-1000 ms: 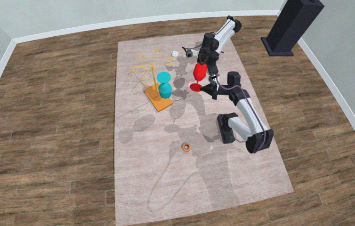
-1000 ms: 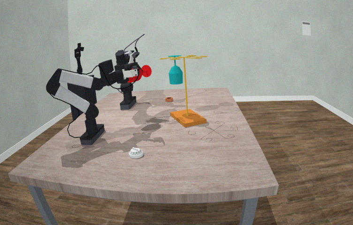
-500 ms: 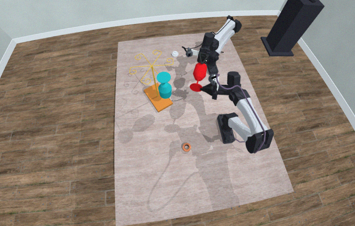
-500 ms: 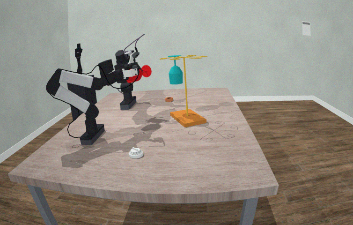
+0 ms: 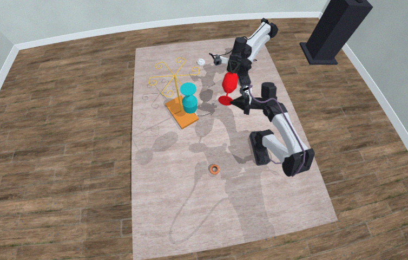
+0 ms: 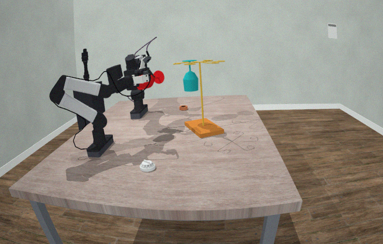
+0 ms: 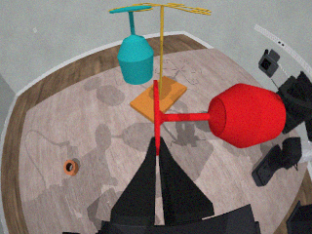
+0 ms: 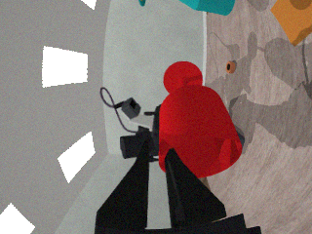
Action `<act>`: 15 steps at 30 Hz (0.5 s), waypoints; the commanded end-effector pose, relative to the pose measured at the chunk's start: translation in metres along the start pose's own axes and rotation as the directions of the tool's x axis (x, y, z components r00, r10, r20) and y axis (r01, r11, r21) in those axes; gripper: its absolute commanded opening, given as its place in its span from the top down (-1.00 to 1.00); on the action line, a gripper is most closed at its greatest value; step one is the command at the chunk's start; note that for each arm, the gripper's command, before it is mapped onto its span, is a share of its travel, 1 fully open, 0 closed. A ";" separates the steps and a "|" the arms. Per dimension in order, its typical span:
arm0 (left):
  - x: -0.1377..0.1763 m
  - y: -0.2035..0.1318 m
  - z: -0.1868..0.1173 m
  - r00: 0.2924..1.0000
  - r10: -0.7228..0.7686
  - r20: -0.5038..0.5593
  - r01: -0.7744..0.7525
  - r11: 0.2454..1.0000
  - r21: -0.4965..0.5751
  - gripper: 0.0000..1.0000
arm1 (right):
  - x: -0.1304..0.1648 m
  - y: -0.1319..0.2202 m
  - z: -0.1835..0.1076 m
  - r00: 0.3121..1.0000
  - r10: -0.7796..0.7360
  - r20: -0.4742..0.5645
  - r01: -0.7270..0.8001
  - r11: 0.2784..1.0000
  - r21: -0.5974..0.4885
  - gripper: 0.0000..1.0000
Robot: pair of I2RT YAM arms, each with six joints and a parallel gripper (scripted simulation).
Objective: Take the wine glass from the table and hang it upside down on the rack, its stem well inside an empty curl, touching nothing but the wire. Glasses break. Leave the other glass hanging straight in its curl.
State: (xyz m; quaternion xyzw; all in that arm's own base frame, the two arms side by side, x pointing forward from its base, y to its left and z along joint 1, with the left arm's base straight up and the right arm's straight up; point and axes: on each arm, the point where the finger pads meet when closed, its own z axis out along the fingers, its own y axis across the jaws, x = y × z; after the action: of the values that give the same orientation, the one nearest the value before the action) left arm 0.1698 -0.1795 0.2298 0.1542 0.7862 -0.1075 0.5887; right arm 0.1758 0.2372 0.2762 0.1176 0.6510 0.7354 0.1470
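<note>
Red wine glass (image 5: 229, 82) (image 6: 158, 77) (image 7: 247, 116) (image 8: 199, 132): left gripper (image 5: 232, 102) (image 7: 157, 146) pinches its foot; right gripper (image 8: 158, 155) slightly spread.

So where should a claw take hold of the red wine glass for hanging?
Probably the foot, edge-on from beside it, one finger per face: it's a thin flat disc, and the stem stays free.

White arm links, black joints, black tapered fingers, purple cable

Two glasses (image 5: 229, 83) (image 5: 189, 103) (image 6: 158, 77) (image 6: 190, 81) (image 7: 247, 116) (image 7: 136, 58) (image 8: 197, 129) (image 8: 210, 5) — one rack (image 5: 176, 86) (image 6: 201, 93) (image 7: 161, 49), one orange ring (image 5: 210, 171) (image 6: 183, 109) (image 7: 66, 172) (image 8: 234, 67), one white dial (image 5: 201, 62) (image 6: 147, 166) — two arms (image 5: 285, 127) (image 5: 257, 41) (image 6: 82, 88) (image 6: 138, 98).
</note>
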 end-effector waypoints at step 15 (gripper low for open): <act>-0.007 -0.002 -0.001 1.000 -0.018 0.013 0.018 1.000 0.003 1.00 | 0.008 -0.007 -0.041 0.998 0.039 -0.047 -0.037 0.999 0.025 0.67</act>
State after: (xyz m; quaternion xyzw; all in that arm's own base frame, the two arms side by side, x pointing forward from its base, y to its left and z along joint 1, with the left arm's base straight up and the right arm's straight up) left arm 0.1699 -0.1798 0.2292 0.1550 0.7865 -0.1067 0.5883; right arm 0.1650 0.2097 0.2769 0.1160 0.6441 0.7404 0.1533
